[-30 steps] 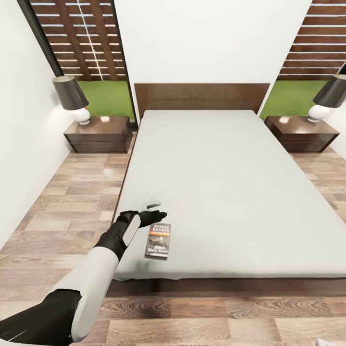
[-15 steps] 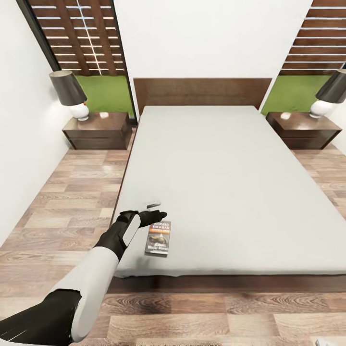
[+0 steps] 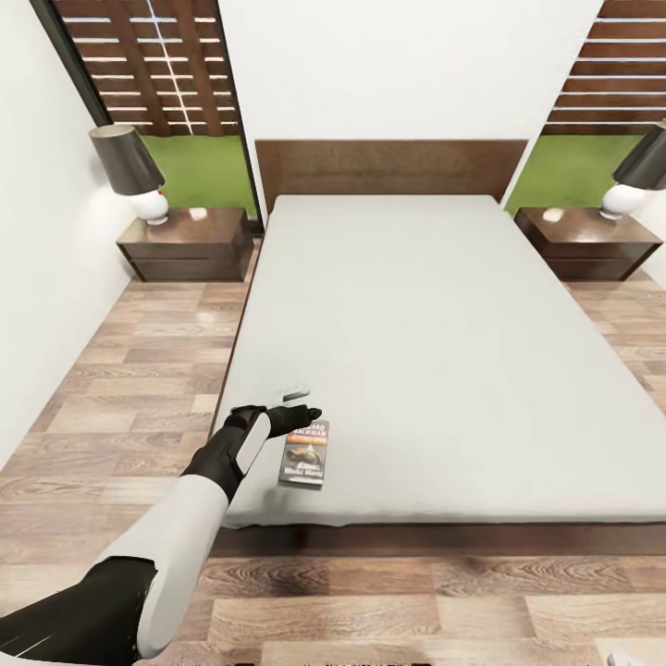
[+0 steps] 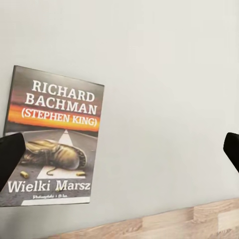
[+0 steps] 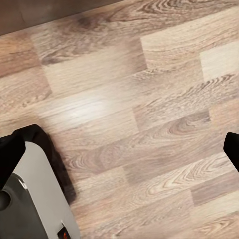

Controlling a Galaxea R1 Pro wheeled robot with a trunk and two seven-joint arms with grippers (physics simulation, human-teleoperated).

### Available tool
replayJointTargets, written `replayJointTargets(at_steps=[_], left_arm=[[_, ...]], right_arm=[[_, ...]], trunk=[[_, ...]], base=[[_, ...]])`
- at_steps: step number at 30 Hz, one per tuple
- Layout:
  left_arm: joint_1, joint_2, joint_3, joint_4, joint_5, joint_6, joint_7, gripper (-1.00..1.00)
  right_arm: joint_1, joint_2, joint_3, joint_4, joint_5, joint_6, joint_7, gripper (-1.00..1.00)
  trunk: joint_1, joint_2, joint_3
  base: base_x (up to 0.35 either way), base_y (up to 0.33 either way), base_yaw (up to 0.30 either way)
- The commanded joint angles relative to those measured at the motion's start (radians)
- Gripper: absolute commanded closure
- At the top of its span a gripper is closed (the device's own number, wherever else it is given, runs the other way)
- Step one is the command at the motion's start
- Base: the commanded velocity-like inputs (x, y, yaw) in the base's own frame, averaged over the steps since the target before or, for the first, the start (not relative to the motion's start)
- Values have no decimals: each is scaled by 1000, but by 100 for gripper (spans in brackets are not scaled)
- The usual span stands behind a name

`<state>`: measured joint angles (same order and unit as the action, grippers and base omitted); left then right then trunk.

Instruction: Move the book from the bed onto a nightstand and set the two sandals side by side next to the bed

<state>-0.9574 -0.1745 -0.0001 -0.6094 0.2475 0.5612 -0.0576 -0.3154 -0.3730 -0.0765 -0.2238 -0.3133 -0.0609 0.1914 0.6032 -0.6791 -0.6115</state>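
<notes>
the book (image 3: 304, 453) lies flat, cover up, on the pale mattress of the bed (image 3: 444, 351), close to the foot-end corner on the robot's left side. it sits directly below and slightly nearer the robot than the left gripper (image 3: 298, 407). the cover shows white author lettering, an orange band and a picture; in the left wrist view the book (image 4: 52, 137) lies off to one side of the gap between the two fingertips, overlapped by one dark fingertip (image 4: 9, 159).

left gripper: fingers spread wide, nothing held, poised over the mattress just beyond the book's far edge. right gripper (image 5: 119, 149): fingertips far apart, empty, pointed at bare floor planks (image 5: 149, 99) beside part of the robot's own body.

handling assessment: a thin paperback, judged light and somewhat flexible, with a smooth cover likely to slide on the sheet. lying flat on a yielding mattress, it offers little edge for a side pinch. the soundest hold appears to be across the short width, or at the edge facing the foot of the bed, where one finger could press into the mattress to get beneath. risk: pushing it off the bed edge, which is close.

the nearest nightstand (image 3: 185, 242) stands well beyond the gripper to its left, beside the headboard, carrying a lamp (image 3: 134, 176). a second nightstand (image 3: 585, 240) is far to the right.
</notes>
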Motion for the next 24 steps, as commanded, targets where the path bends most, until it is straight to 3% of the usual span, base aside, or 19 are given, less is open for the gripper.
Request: replayJointTargets(at_steps=[1, 16, 24], left_arm=[[0, 0, 0, -1, 2, 5, -1, -100], [0, 0, 0, -1, 2, 5, -1, -100], [-1, 0, 0, -1, 1, 5, -1, -100]], right_arm=[[-1, 0, -8, 1, -3, -2, 8, -100], [-1, 0, -7, 1, -3, -2, 8, -100], [-1, 0, -5, 1, -3, -3, 8, -100]], trunk=[[0, -1, -2], [0, -1, -26], [0, -1, -30]], base=[[0, 0, 0], [1, -1, 0], [191, -132, 0]])
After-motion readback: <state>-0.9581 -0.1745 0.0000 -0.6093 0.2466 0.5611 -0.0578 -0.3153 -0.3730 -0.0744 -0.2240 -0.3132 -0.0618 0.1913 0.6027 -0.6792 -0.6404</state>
